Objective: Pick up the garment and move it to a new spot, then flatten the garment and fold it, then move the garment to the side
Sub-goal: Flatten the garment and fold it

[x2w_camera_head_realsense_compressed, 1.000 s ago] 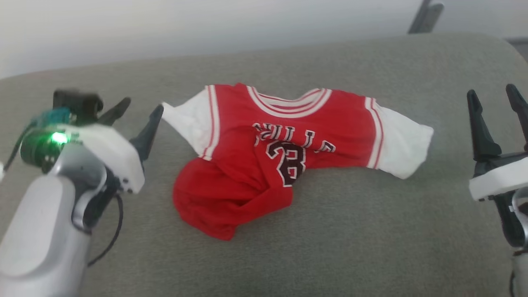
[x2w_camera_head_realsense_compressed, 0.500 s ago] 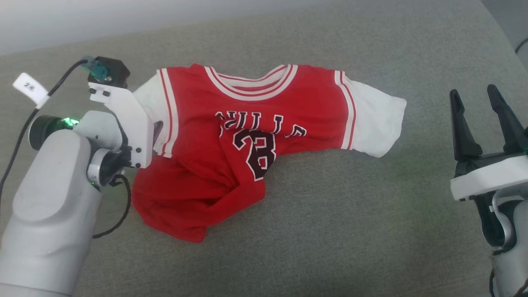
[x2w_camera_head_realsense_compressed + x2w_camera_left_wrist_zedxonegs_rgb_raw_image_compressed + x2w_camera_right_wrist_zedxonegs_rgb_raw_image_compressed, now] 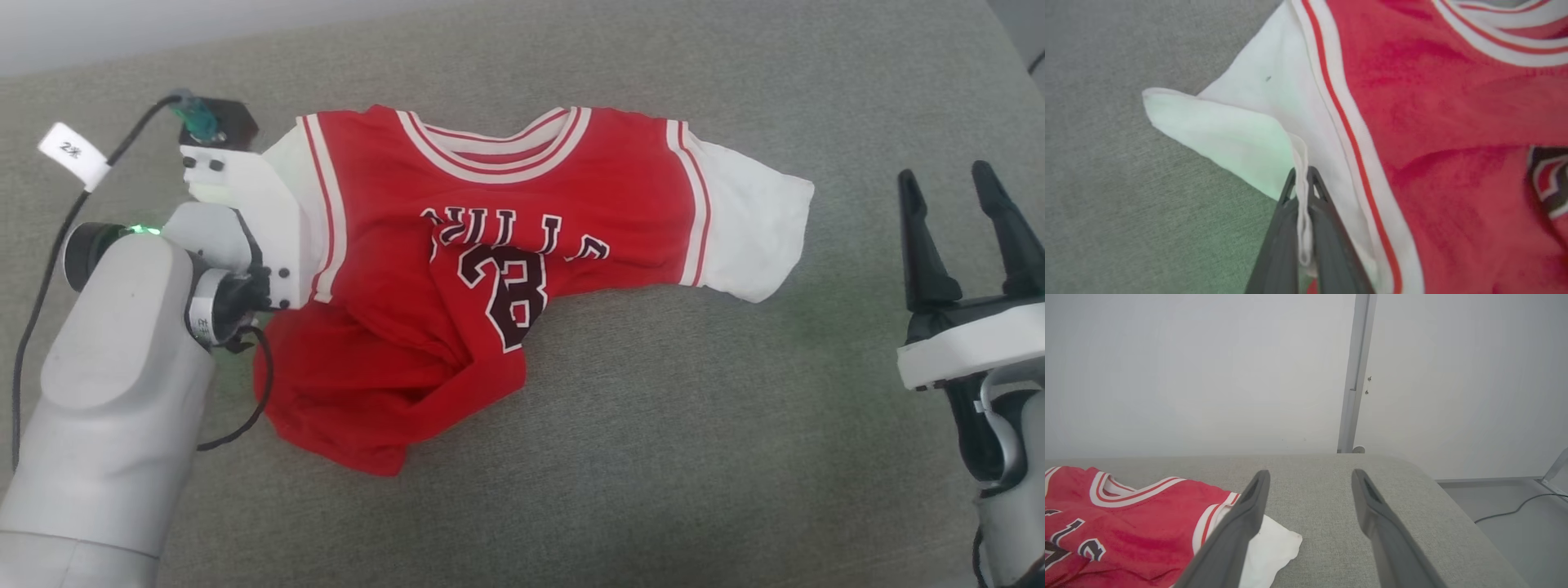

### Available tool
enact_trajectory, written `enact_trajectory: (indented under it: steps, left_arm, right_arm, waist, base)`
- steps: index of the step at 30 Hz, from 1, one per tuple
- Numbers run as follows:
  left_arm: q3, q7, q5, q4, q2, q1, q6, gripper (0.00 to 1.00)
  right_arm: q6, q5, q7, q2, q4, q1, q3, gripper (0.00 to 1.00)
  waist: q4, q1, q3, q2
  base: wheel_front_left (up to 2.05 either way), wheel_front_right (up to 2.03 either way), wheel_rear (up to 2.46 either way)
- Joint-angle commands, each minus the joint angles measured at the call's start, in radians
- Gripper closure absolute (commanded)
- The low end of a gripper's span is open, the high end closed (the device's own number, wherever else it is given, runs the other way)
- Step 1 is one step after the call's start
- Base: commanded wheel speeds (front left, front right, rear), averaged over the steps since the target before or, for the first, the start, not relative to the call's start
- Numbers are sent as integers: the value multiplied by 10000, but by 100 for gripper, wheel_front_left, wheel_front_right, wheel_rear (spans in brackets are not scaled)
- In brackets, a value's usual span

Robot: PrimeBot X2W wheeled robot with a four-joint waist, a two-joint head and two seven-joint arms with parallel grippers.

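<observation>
The garment (image 3: 571, 188), a red jersey with white sleeves and a dark number, lies crumpled on the grey cushion, its lower half bunched toward the front left. In the left wrist view my left gripper (image 3: 1302, 179) is shut on a fold of the white sleeve (image 3: 1237, 134), the cloth pinched between both fingers. In the head view the left wrist (image 3: 237, 212) covers that sleeve. My right gripper (image 3: 963, 212) stands open to the right of the garment (image 3: 1126, 518), apart from the other white sleeve (image 3: 751, 237).
A grey padded surface (image 3: 694, 457) carries everything; its rounded far right corner (image 3: 1412, 465) drops to a floor with a cable (image 3: 1515, 508). A pale wall and a metal post (image 3: 1355, 375) stand behind. A tagged cable (image 3: 73, 151) trails from my left arm.
My left gripper has swung in from the garment's left, come down over the white sleeve and shut on it. The head camera has tilted down, shifting the whole picture. The right gripper stays open.
</observation>
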Motion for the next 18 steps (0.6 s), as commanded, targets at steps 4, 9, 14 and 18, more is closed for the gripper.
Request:
enact_trajectory:
  steps: [4, 9, 14, 18]
  left_arm:
    - [412, -294, -352, -265, -31, 171, 336, 100]
    - [775, -516, -519, -947, 205, 726, 654, 100]
    - [1056, -336, -672, -1721, 341, 1597, 1150, 100]
    - [1310, -158, -824, -2566, 537, 2662, 1599, 100]
  right_arm:
    - [-7, -3, -46, -85, 12, 94, -201, 0]
    - [-7, -66, 65, -99, -61, 219, -346, 0]
    - [-7, -145, 188, -127, -165, 380, -465, 0]
    - [-7, -145, 287, -125, -259, 495, -545, 0]
  waist:
    - [291, 0, -63, 0]
    - [584, 0, -176, 0]
    - [808, 0, -300, 0]
    - [995, 0, -416, 0]
  base:
    - [0, 0, 0]
    - [0, 0, 0]
    - [0, 0, 0]
    - [0, 0, 0]
